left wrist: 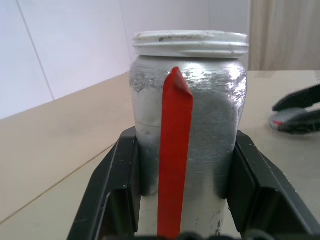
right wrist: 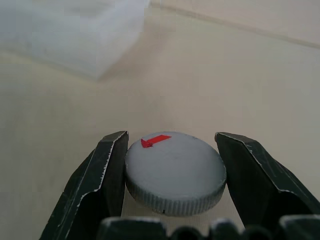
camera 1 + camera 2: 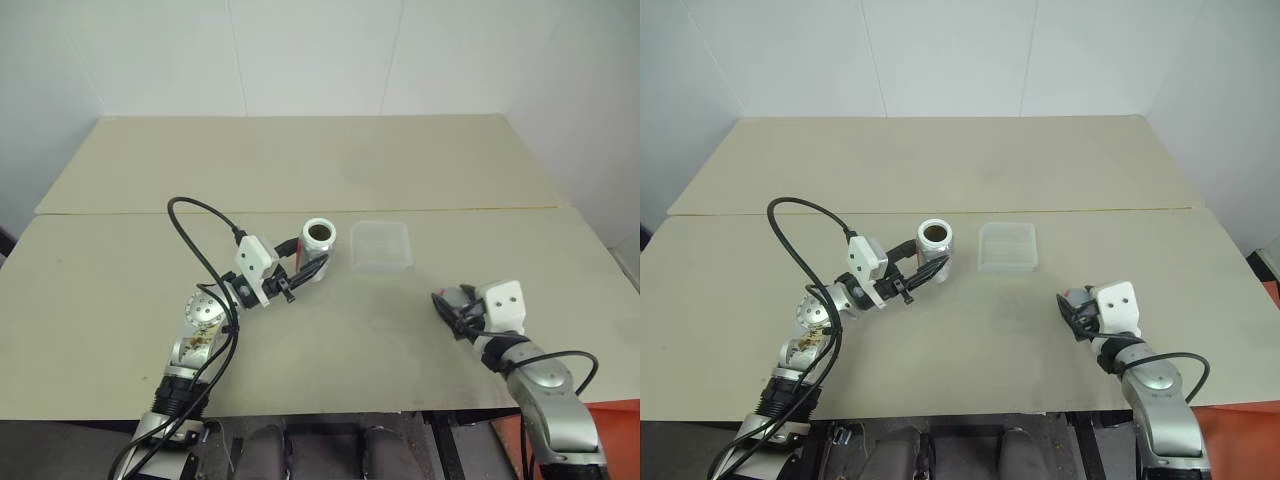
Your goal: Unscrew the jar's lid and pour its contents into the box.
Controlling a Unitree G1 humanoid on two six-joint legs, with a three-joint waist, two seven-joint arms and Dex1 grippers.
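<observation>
1. Left gripper [image 3: 297, 272]: the two black fingers are clamped on either side of the small silvery-clear cylindrical jar [image 3: 317, 250], gripping its body below the threaded neck. Jar upright or nearly so, over the beige table [image 3: 300, 170], just left of centre.
2. Jar, seen in the left wrist view [image 1: 187, 125]: crinkled silvery body, white threaded rim, a red vertical strip [image 1: 175, 160] running up the side facing the wrist. Mouth uncapped; from the head view something dark brownish shows inside, which I cannot identify.
3. Right gripper [image 2: 172, 172]: fingers closed on the small round flat grey-blue lid [image 2: 174, 172], one finger on each side of its ribbed edge. A small red mark [image 2: 155, 141] sits on the lid's top face. Gripper low over the table near the right front edge; whether the lid touches the surface I cannot tell.
4. Small shallow square box of clear translucent plastic [image 3: 381, 245]: on the table just right of the jar, apart from it, open side up.
</observation>
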